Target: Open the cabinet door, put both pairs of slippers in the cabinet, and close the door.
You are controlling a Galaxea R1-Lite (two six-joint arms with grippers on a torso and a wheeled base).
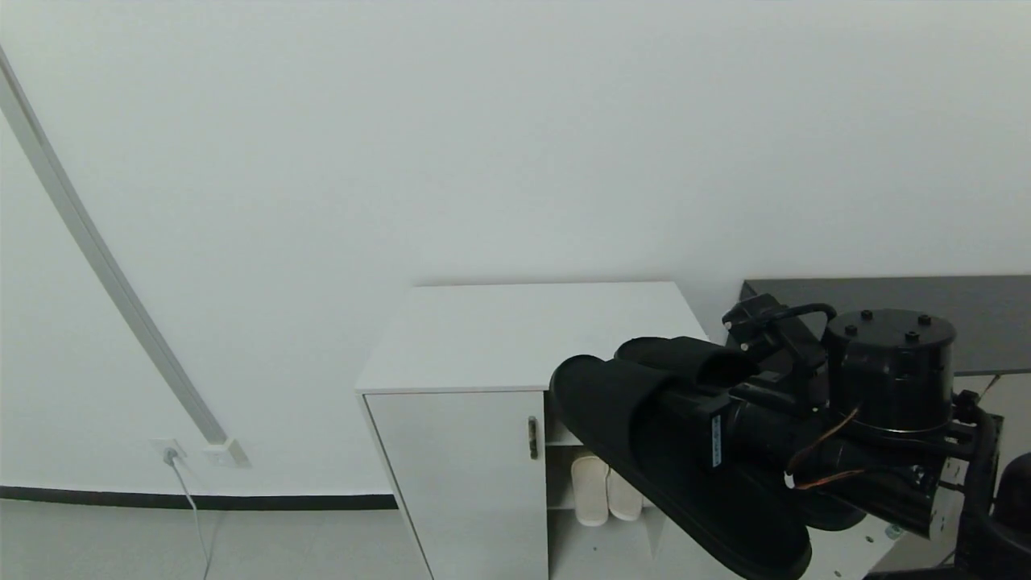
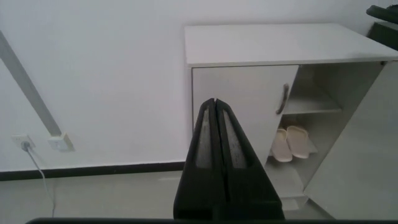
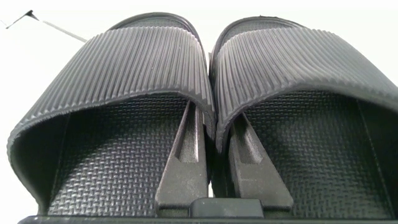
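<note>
Before the white cabinet (image 1: 499, 338), we see the right gripper (image 3: 214, 118), jaws pinching two black slippers (image 1: 636, 403) together. Two pale slippers (image 2: 293, 142) rest inside it. The left gripper (image 2: 215, 118) has its jaws pressed together.

The black slippers (image 1: 620, 403) I'm carrying at four o'clock in the head view look like matt rubbery foam, with finely ribbed straps and diamond-embossed footbeds. The fingers (image 3: 183, 168) of the right gripper (image 3: 214, 113) look like smooth matt black plastic. The cabinet (image 1: 515, 334) at six o'clock is smooth white laminate and its handle (image 1: 532, 437) dull metal. The pale slippers (image 1: 600, 487) inside look smooth and soft.
</note>
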